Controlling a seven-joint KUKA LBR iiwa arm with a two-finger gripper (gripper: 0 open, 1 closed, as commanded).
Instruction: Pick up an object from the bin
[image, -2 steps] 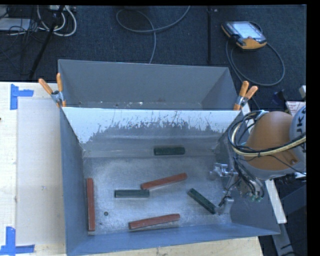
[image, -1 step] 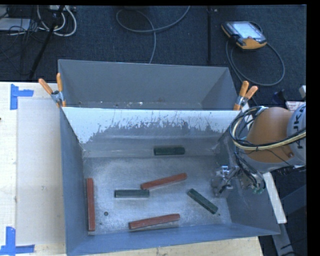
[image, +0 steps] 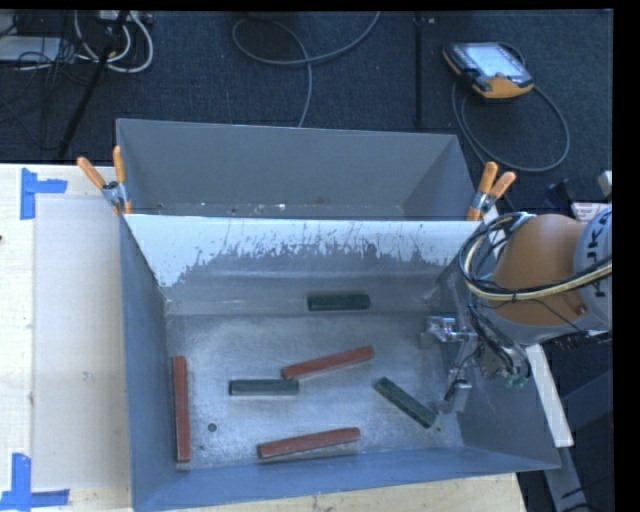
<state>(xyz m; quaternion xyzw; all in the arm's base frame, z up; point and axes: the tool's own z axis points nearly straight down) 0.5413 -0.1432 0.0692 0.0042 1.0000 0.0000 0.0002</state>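
Inventory, largest first:

1. Grey metal bin (image: 300, 190): sloping walls, flat speckled floor, contents few and spread out, with much bare floor between them.
2. My arm, reaching in over the right wall, with its orange cover (image: 535, 265) and looped cables (image: 478, 262) above the right rim.
3. Left red-brown bar (image: 180, 408): long axis ran front to back, lying tight along the foot of the left wall.
4. Front red-brown bar (image: 308, 443): long axis near level, left to right, close to the front wall.
5. Middle red-brown bar (image: 328, 363): tilted, right end pointing a little toward the back; its left end was just beside item 6.
6. Middle dark green bar (image: 263, 387): level, left to right, open floor in front of it.
7. Nearest dark green bar (image: 405, 401): the thing closest to my gripper, on the floor at front right. Long axis diagonal, one end pointing back-left, the other front-right toward the foot of the right wall. Open floor on its left; little room on its right.
8. Back dark green bar (image: 338, 302): level, at the foot of the back wall.
9. My gripper (image: 452, 392): low by the right wall, just beside the front-right end of item 7. I could not tell how far open it was, nor whether it held anything
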